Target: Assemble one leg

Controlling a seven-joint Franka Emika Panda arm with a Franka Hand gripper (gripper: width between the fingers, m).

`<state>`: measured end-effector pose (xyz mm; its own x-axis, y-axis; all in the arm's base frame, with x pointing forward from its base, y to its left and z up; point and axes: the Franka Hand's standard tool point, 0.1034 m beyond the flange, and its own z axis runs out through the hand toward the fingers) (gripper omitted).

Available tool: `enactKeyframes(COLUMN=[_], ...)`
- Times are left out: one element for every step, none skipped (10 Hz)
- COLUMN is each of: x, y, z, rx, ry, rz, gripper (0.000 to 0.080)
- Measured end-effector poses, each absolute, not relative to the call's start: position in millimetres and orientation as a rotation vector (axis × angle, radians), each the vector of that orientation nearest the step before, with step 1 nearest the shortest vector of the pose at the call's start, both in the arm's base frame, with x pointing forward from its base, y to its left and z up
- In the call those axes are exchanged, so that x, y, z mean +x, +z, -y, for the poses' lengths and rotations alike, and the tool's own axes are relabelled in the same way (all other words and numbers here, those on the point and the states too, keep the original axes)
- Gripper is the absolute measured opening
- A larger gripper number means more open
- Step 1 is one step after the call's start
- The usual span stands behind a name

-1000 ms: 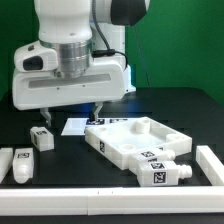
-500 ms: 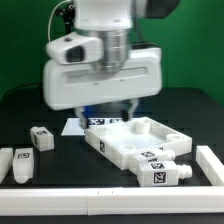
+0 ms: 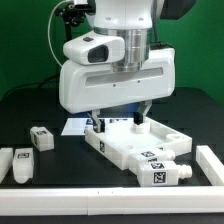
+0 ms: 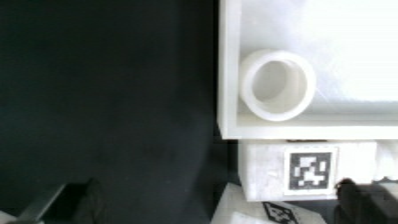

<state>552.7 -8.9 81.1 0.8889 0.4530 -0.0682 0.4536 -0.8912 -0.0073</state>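
Note:
Four small white tagged legs show in the exterior view: one leg [image 3: 41,137] on the left, one leg [image 3: 22,166] at the front left, and two legs [image 3: 166,175] lying against the front right of the large white panel [image 3: 135,142]. My gripper [image 3: 118,118] hangs open and empty over the panel's back left corner. In the wrist view the gripper [image 4: 217,205] stays open, with a dark fingertip [image 4: 64,203] at each side. The panel's corner with a round socket [image 4: 276,85] lies below it. A white tagged piece [image 4: 311,168] sits next to that corner; I cannot tell if it is a leg.
The marker board [image 3: 73,127] lies on the black table behind the panel, partly under my gripper. A white border rail [image 3: 211,166] runs along the front and the exterior view's right. Another white piece [image 3: 4,160] sits at the far left edge.
My gripper has moved toward the exterior view's right, from above the left legs to over the panel's back left corner. It stays open and empty. The parts have not moved.

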Motion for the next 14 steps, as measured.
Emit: enactKeyframes(x=[555.0,571.6,584.2,599.1,607.0,603.9,604.8,604.4,604.1,606.1,609.4,607.3,604.6,601.7], y=[80.9,81.6,81.5,79.5,73.8,72.6,72.9,72.1,71.2,65.9,57.0,47.2,39.5,34.0], z=[6.8,-8.4,-26.4,-51.5,-71.1,-65.8,-62.4,-63.5,-62.9,-58.0,-53.4,-54.1,-57.2,-61.4], rx=[3.041,3.022,3.013,2.987,2.948,2.957,2.957,2.957,2.956,2.916,2.907,2.912,2.914,2.918], ry=[-0.097,-0.017,0.016,0.074,0.143,0.126,0.128,0.126,0.124,0.123,0.113,0.106,0.110,0.110], rz=[-0.739,-0.794,-0.826,-0.894,-0.973,-0.962,-0.954,-0.957,-0.960,-1.064,-1.088,-1.084,-1.084,-1.080], gripper=[0.0649,0.0649,0.0649,0.0649,0.0649,0.0649,0.0649,0.0649,0.0649,0.0649,0.0649,0.0649,0.0649,0.0649])
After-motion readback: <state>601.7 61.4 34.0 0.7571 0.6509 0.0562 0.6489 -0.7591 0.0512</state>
